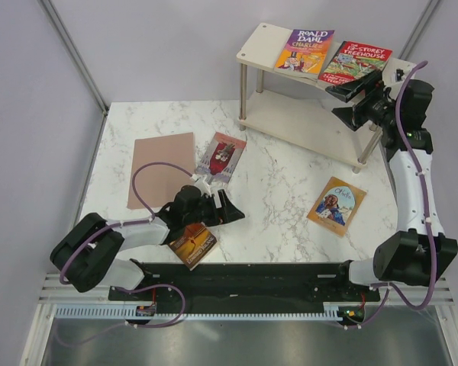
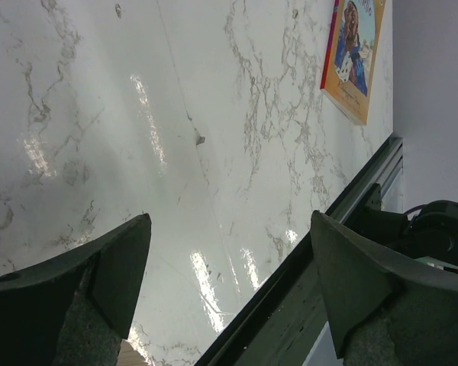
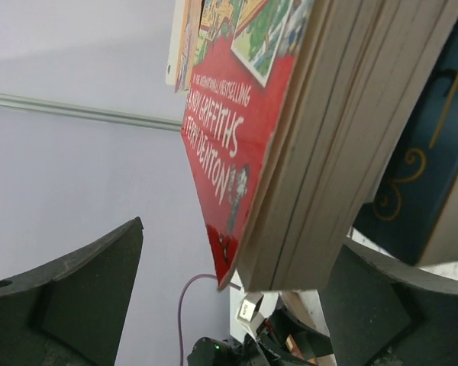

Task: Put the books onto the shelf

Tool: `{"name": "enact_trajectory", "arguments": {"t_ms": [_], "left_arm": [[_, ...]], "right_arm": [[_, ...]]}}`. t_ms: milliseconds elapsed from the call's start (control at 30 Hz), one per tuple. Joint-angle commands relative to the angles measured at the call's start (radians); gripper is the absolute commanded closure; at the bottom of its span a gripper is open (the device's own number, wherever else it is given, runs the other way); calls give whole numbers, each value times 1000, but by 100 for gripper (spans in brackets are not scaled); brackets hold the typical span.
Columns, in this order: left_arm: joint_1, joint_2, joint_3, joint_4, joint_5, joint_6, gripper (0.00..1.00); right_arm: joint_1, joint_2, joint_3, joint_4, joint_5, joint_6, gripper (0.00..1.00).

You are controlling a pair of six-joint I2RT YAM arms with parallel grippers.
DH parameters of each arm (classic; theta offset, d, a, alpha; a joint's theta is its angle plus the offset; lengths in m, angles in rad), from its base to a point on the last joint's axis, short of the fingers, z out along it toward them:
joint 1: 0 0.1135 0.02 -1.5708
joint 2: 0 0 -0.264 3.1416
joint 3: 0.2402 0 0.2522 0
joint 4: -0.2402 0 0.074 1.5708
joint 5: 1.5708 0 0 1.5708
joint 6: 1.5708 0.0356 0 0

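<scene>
The shelf point(image 1: 290, 122) stands at the back right. On its top board lie the purple-orange Roald Dahl book point(image 1: 304, 49) and the red Treehouse book point(image 1: 356, 61). My right gripper point(image 1: 351, 101) is open at the Treehouse book's near edge. In the right wrist view the red book's point(image 3: 237, 130) corner hangs between the spread fingers point(image 3: 84, 290), unclamped, with a dark blue cover point(image 3: 412, 191) beside it. My left gripper point(image 1: 229, 210) is open and low over bare marble point(image 2: 214, 152). The brown-orange book point(image 1: 192, 244) lies by it, the pale pink-red one point(image 1: 223, 156) behind, and orange Othello point(image 1: 337, 204) at right.
A flat brown sheet point(image 1: 162, 169) lies at the table's left. The black base rail point(image 1: 244, 278) runs along the near edge and shows in the left wrist view too point(image 2: 313, 290). Grey walls close in the back and sides. Othello point(image 2: 355, 53) lies near that rail.
</scene>
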Motion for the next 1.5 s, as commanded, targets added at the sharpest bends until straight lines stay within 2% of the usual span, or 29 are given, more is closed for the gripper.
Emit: {"name": "enact_trajectory", "arguments": {"t_ms": [0, 133, 233, 433, 533, 600, 700, 733, 800, 833, 967, 1467], "left_arm": [[-8, 20, 0, 48, 16, 20, 9], [-8, 32, 0, 52, 22, 23, 9], [-9, 48, 2, 62, 27, 25, 9], [-11, 72, 8, 77, 37, 25, 10], [-11, 72, 5, 80, 36, 25, 10], [-11, 75, 6, 82, 36, 25, 10], [-11, 81, 6, 83, 40, 25, 10], [-11, 83, 8, 85, 40, 25, 10], [-11, 91, 8, 88, 40, 25, 10], [-11, 92, 8, 88, 40, 25, 10], [-11, 103, 12, 89, 42, 25, 10], [-14, 131, 26, 91, 53, 23, 11]], "right_arm": [[-15, -81, 12, -133, -2, -102, 6], [-29, -129, 122, -395, 152, -360, 5], [-33, -133, 265, -524, 276, -452, 7], [-38, -137, 380, -569, 527, -574, 12], [-41, -98, 418, -566, 580, -592, 16], [-44, -54, 437, -563, 581, -598, 22], [-49, -5, 471, -539, 540, -580, 53], [-52, 1, 477, -523, 496, -572, 72], [-52, 6, 469, -457, 431, -549, 97], [-52, 6, 460, -436, 401, -542, 100], [-50, 35, 480, -422, 299, -549, 100], [-17, 28, 483, -494, 247, -597, 100]]}}
